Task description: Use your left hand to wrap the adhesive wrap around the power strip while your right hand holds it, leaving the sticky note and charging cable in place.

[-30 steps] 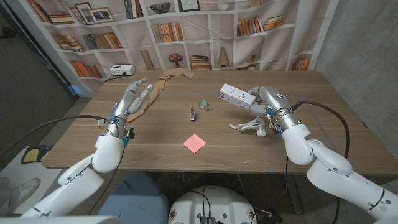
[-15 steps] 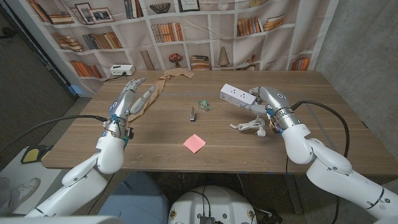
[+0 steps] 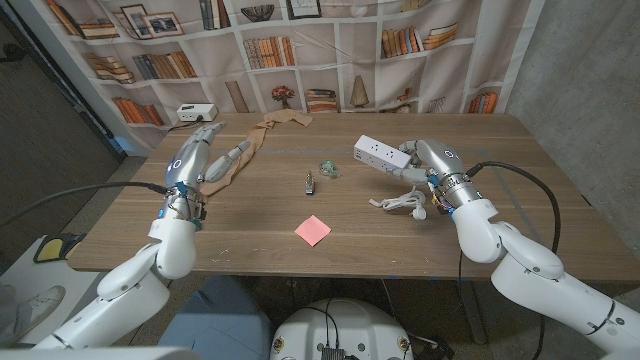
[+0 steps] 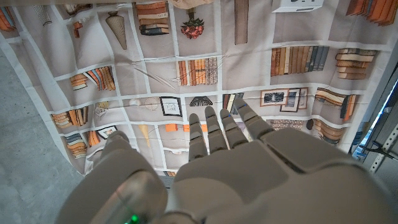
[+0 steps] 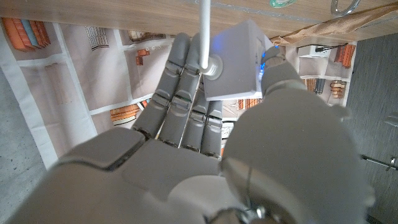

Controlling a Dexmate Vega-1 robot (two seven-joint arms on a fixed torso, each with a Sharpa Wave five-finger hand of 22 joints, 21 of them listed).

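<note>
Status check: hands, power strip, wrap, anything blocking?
Right hand grips power strip, lifted off table. Left hand open, above tan adhesive wrap, not gripping. Pink sticky note and white charging cable untouched. Nothing blocking.

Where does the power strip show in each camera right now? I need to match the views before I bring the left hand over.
Head view: power strip right of centre at the far side of the table, held by the right hand.
Left wrist view: no power strip visible in it.
Right wrist view: its white end fills the upper middle, against the fingers.
Shared landmark: the bookshelf backdrop.
</note>
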